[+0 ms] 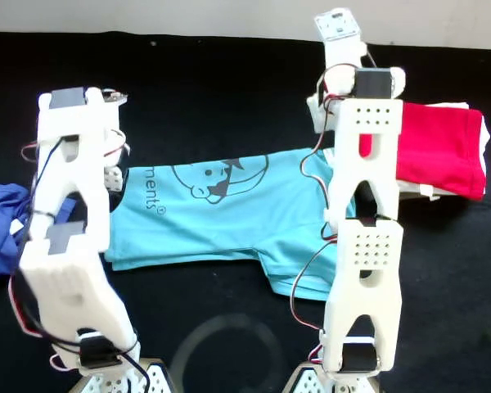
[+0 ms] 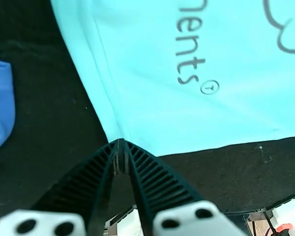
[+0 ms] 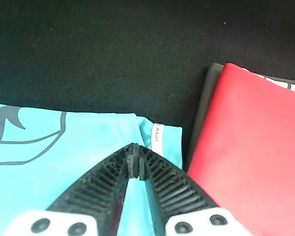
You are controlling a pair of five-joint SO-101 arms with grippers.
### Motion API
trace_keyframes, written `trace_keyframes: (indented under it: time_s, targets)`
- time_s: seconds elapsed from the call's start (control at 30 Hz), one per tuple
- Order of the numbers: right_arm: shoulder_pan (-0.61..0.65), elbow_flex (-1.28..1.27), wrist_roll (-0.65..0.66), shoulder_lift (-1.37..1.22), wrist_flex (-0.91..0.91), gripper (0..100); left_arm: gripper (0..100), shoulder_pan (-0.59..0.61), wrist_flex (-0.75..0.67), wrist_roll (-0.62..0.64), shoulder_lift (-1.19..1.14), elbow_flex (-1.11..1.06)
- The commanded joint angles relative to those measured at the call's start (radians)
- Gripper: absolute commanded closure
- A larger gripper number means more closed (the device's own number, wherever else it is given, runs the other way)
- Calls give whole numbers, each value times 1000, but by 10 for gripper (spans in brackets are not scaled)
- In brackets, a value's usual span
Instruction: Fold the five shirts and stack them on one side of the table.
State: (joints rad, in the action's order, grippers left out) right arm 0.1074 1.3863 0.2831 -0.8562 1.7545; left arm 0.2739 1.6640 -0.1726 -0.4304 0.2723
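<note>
A turquoise shirt [image 1: 204, 217] is spread flat on the black table [image 1: 229, 74] between the arms, which cover its two ends. The left gripper [image 2: 119, 145] is closed at a hem corner and the right gripper [image 3: 135, 147] beside the neck label [image 3: 157, 137]. Whether cloth is pinched cannot be told. Dark lettering and a cartoon are partly cut off. A folded red shirt [image 1: 438, 151] hides most of the stack beneath it, and a blue shirt [image 1: 0, 221] is cropped at the opposite edge.

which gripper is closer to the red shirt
Right. The right gripper is at the teal shirt's collar, beside the red shirt; the left gripper at its far hem, near the blue shirt.
</note>
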Motion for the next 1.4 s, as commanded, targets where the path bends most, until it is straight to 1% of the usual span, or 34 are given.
trace_keyframes:
  time_s: [0.0,0.1,0.2,0.3,0.43,0.5,0.57,0.63,0.73,0.83,0.93,1.03,1.1,1.17,1.37]
  targets:
    - [16,30,-11,65,13,985,990,-16,-166,-6,234,-308]
    - [35,-47,-12,157,13,985,991,-15,-336,-6,364,-564]
    - [61,-170,-12,271,13,985,991,-13,-468,-8,458,-740]
    - [81,-326,-12,394,13,985,991,-13,-548,-8,507,-848]
    - [88,-579,-6,599,13,985,991,-13,-652,-9,513,-960]
    - [104,-759,3,734,12,989,991,-13,-695,-8,513,-1004]
    - [125,-986,49,881,-4,990,991,-13,-733,-8,513,-1038]
    - [131,-1231,69,1035,-74,990,991,-13,-764,-8,518,-1066]
    - [116,-1615,78,1245,-277,987,991,-13,-772,-8,522,-1072]
    - [107,-1933,78,1366,-460,986,991,-13,-772,-8,522,-1073]
    - [90,-2147,78,1392,-590,986,991,-13,-772,-6,518,-1075]
    - [61,-2265,78,1374,-708,986,991,-15,-772,-6,515,-1075]
    - [33,-2304,89,1346,-771,986,991,-16,-772,-6,515,-1075]
    - [4,-2322,132,1302,-811,986,991,-16,-772,-6,515,-1075]
    - [-139,-2319,232,1148,-835,986,991,-18,-772,-6,515,-1075]
